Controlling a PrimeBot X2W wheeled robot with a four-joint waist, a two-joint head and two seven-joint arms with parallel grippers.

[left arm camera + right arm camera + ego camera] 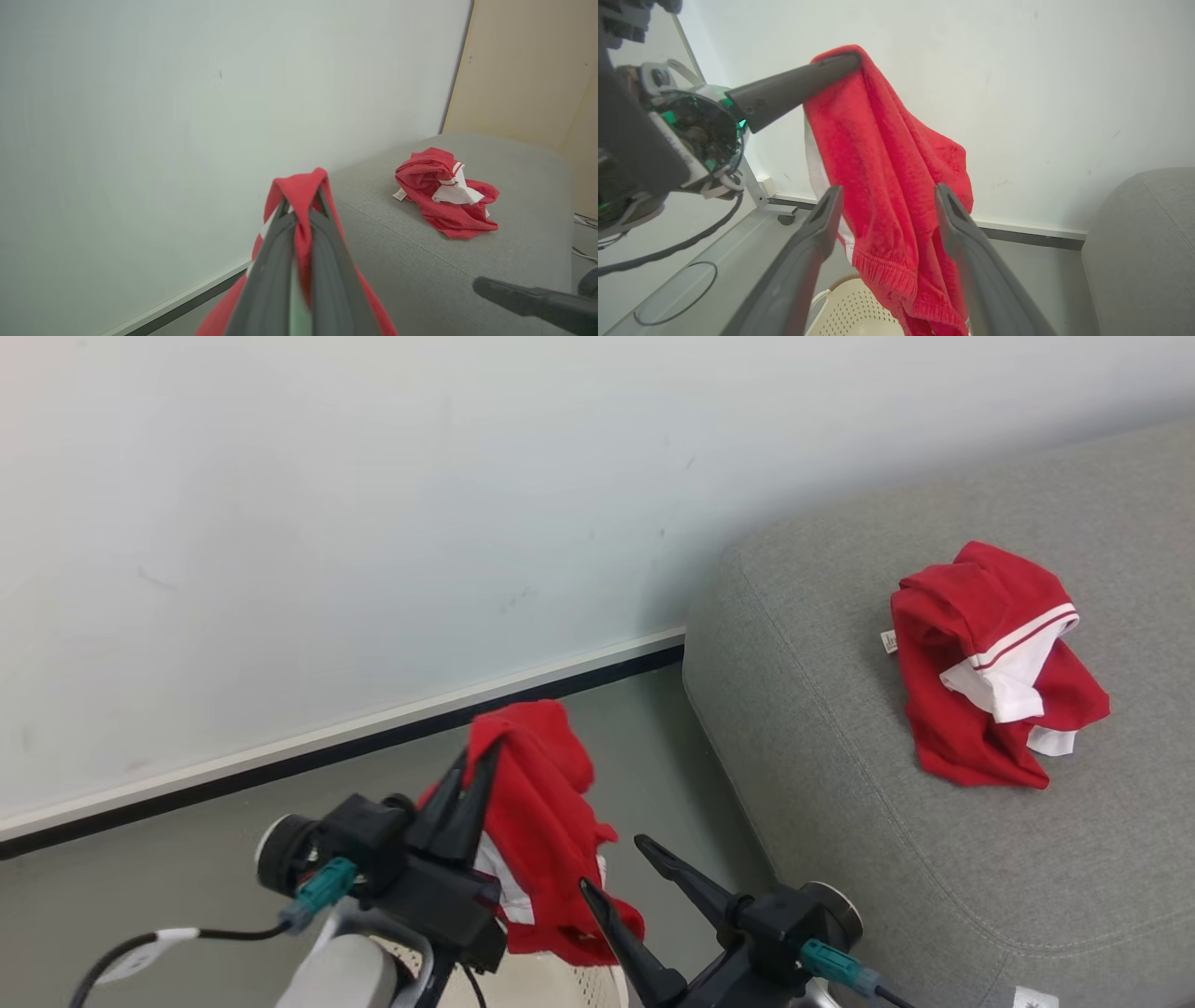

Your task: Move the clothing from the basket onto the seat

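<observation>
Pinches a red garment (546,821) in the left claw (478,754), fingers pressed together on its top fold, dangling it over the basket (551,991). Holds the right claw (611,863) spread and empty, near the hanging cloth. Further right, has a second garment (980,672) crumpled on the grey seat (840,859).

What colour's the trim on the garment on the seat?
Trim: white with a red stripe; clearest in head view.

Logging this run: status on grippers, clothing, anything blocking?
Left gripper shut on held garment, hanging over basket. Right gripper open, holding nothing. Second garment lies on seat. Nothing seen blocking the way there.
</observation>
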